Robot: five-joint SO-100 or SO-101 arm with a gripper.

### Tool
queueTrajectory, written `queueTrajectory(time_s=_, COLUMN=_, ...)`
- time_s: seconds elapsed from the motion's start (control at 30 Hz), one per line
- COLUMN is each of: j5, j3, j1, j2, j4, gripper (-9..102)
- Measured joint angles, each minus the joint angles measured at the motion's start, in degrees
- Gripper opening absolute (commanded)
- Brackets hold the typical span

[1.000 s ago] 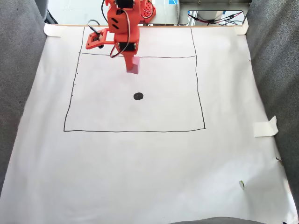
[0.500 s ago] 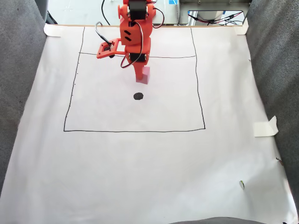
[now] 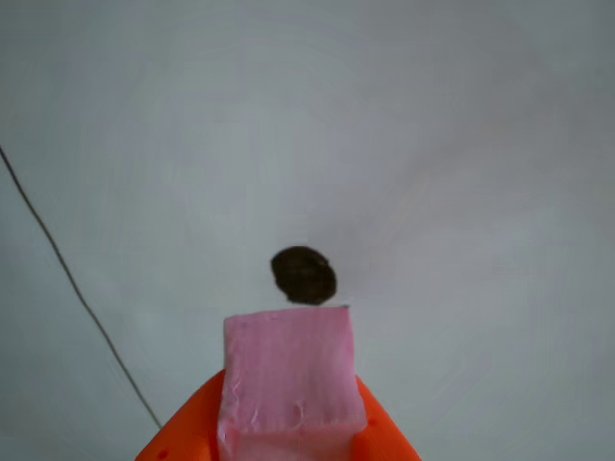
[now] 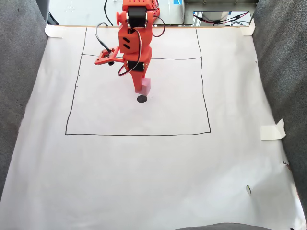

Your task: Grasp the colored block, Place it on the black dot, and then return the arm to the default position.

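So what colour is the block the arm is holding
Light pink. The block shows best in the other view, held between the orange jaws just short of the black dot.

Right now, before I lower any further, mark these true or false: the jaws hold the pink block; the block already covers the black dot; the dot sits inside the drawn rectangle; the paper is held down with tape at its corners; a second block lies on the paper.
1. The gripper holds the pink block. True.
2. The block covers the black dot. False: the dot is fully visible just beyond it.
3. The dot lies inside the drawn rectangle. True.
4. Tape holds the paper. True.
5. A second block lies there. False.
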Motion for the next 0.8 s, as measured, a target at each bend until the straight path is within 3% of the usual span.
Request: queueTrajectory(time_s=0.8, j5=0.9, j3=-7.6, j1=0.9, j2=-9.8, j4=2.3, gripper=0)
